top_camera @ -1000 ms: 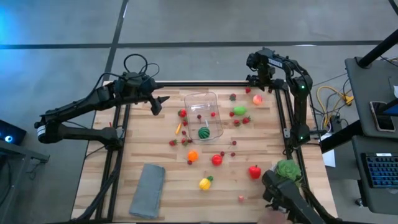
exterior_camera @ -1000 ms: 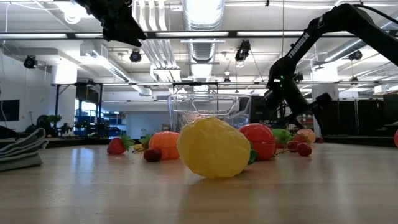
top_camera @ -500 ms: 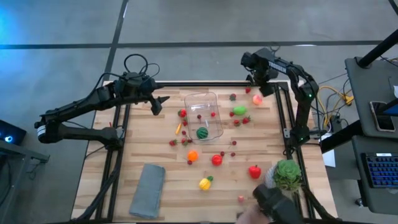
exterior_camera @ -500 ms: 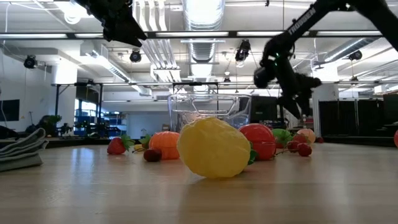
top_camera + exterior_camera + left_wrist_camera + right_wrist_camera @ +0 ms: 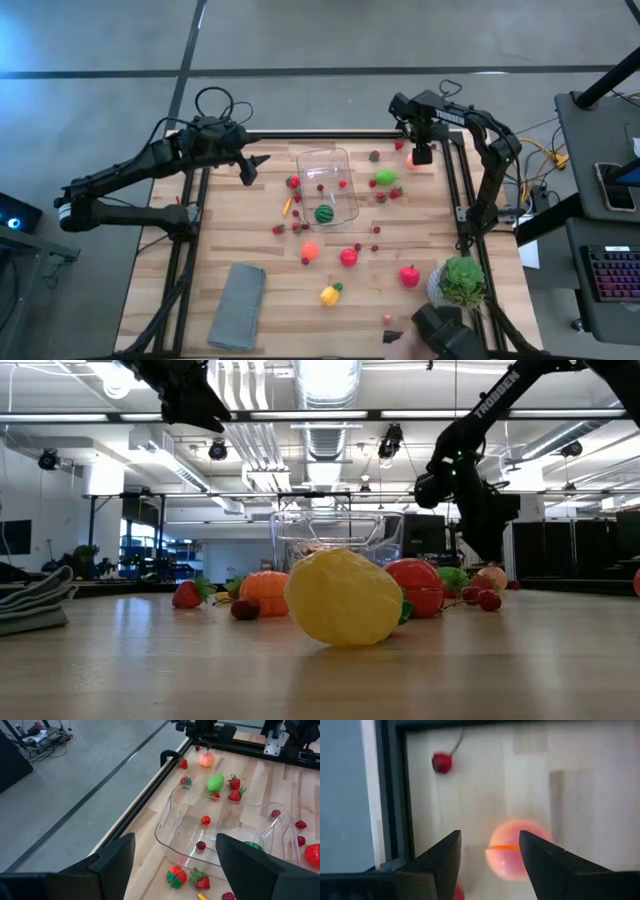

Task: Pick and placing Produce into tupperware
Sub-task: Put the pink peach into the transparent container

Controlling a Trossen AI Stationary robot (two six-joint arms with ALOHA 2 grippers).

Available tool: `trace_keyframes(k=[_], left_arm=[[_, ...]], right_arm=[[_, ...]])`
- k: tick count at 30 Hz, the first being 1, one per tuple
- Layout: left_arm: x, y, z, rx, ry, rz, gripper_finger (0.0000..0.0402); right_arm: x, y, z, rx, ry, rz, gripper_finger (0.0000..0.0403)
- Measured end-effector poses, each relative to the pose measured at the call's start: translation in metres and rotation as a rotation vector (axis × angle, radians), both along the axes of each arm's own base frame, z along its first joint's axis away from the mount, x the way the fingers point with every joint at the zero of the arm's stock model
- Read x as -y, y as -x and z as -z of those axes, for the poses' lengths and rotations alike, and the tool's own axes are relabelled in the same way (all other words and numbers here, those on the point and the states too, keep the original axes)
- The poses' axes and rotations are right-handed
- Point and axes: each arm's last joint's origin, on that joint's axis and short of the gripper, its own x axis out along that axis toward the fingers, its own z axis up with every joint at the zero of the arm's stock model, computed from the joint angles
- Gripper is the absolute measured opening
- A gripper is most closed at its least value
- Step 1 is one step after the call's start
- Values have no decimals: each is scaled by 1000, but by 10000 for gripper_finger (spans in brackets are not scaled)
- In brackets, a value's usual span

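The clear tupperware (image 5: 328, 185) stands open at mid-table with a green striped piece (image 5: 326, 213) and a few red berries inside. Produce lies scattered around it: a green piece (image 5: 385, 178), an orange one (image 5: 310, 250), a red pepper (image 5: 409, 276), a yellow one (image 5: 330, 294). A pink peach (image 5: 512, 855) lies near the far right corner. My right gripper (image 5: 490, 840) hangs open just above it, pointing down, its fingers clear of it. My left gripper (image 5: 255, 165) waits open, raised left of the tupperware (image 5: 220, 835).
A grey folded cloth (image 5: 238, 305) lies near the front left. A bushy green plant (image 5: 462, 280) stands at the front right, with a dark object (image 5: 445, 335) below it at the near edge. The black table frame (image 5: 395, 795) and a red berry (image 5: 441, 762) lie close to the peach.
My right gripper has rolled a good way about the line it points along. It has shifted a little from the far right frame corner to over the peach, and its fingers have stayed apart. The dark object at the near edge has slid leftward.
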Motion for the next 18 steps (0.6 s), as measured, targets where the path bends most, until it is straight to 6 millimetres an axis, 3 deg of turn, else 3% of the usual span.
trace_keyframes(k=[6, 15, 18], left_arm=[[-4, -9, 7, 20, 111, -60, 263], [-12, -25, 11, 5, 119, -61, 263], [-14, -31, 12, -12, 127, -62, 263]], right_arm=[[0, 12, 7, -12, -23, 33, 194], [-2, 10, 8, -23, -3, 44, 194], [-9, 14, 7, -55, -28, 210, 194]])
